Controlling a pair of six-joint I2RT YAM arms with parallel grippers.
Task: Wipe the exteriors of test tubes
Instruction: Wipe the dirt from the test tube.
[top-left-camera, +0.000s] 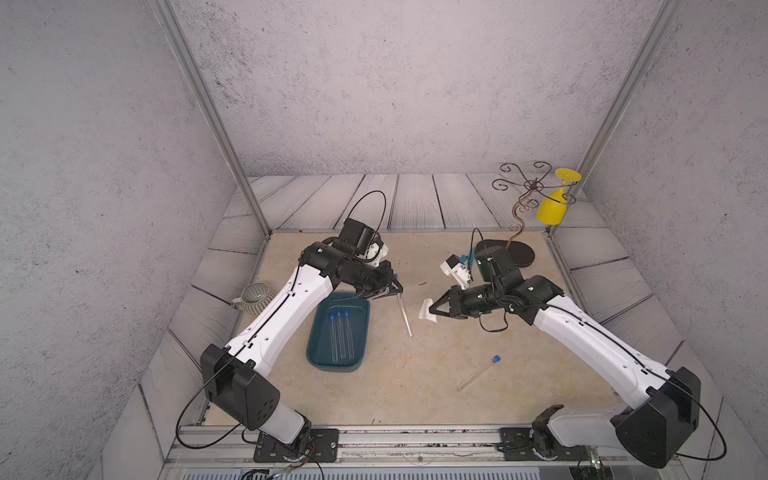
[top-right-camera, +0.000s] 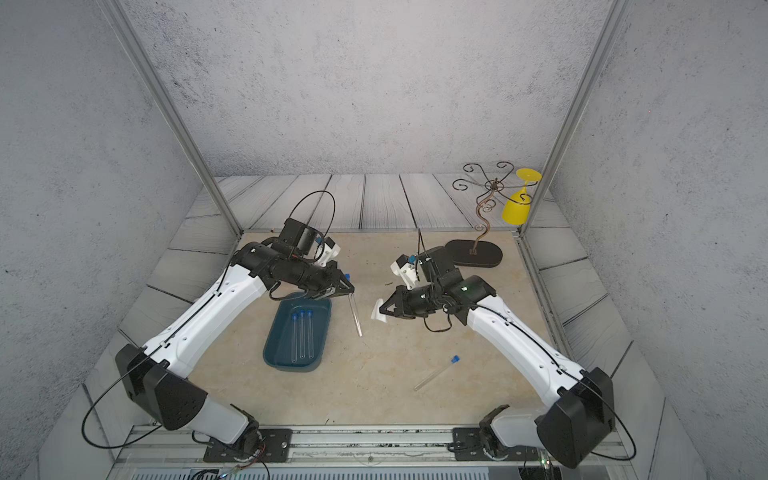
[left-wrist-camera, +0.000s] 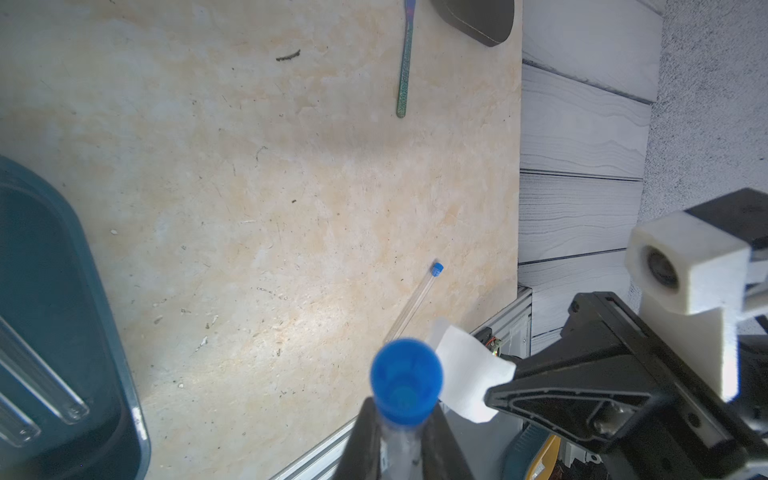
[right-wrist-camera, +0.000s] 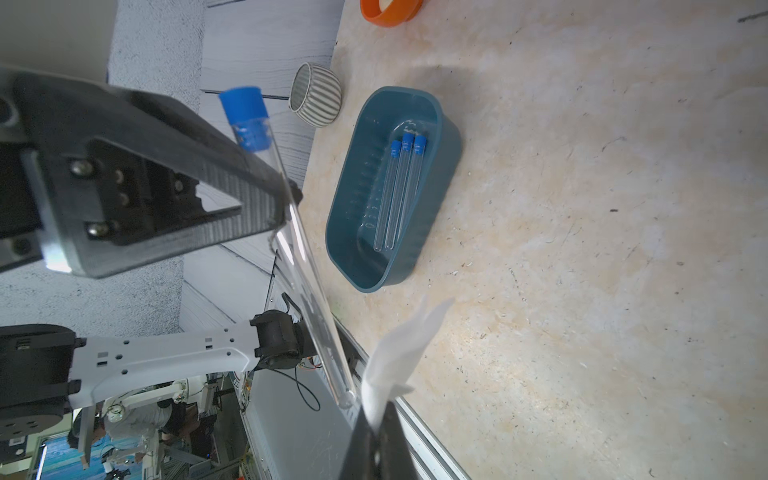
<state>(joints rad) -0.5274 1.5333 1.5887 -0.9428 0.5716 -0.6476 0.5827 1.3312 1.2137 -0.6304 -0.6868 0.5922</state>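
The left gripper (top-left-camera: 395, 291) grips a tube (top-left-camera: 405, 316) by its cap end over the tabletop's middle. The right gripper (top-left-camera: 432, 309) pinches a wipe (top-left-camera: 424, 312) just beside it. Three tubes (top-left-camera: 342, 334) wait in the tray (top-left-camera: 316, 362); another tube (top-left-camera: 478, 372) lies front-right, perhaps already wiped.

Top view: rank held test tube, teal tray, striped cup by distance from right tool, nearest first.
1. Held test tube, in the left tool, just beside the right tool.
2. Teal tray, farther toward the left arm.
3. Striped cup, far left edge.

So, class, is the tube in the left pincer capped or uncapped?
Capped: a blue cap closes the end of the tube, just past the left pincer.
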